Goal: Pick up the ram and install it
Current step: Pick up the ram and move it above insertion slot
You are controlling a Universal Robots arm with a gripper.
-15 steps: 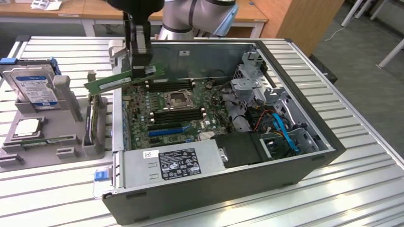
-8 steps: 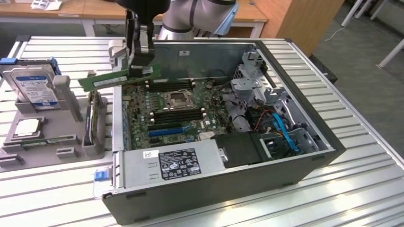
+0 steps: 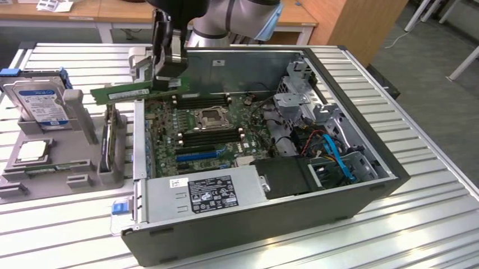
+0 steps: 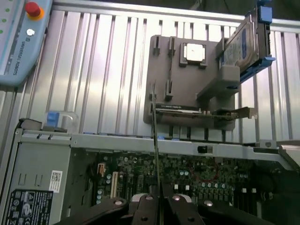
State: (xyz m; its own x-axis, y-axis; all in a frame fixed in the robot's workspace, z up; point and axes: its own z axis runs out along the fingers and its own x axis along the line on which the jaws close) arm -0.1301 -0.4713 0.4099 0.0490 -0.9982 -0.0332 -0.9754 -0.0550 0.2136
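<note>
Clearance is open above the case (image 3: 139, 162) rim, left of frame centre in the exterior view. Ram (image 3: 127, 92) hangs level over that edge, upper left. Gripper (image 3: 170, 84) is clamped on one end, and the stick juts toward the grey fixture (image 3: 75, 162). Slatted metal table (image 3: 419, 224) below; wooden benches (image 3: 75, 11) behind.

Wooden desks (image 3: 75, 8), grey floor (image 3: 423, 70), slatted metal table (image 3: 419, 224)

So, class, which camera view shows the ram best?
The exterior view: the ram shows its long green face, held by the gripper above the motherboard. The wrist view shows it edge-on, a thin line.
</note>
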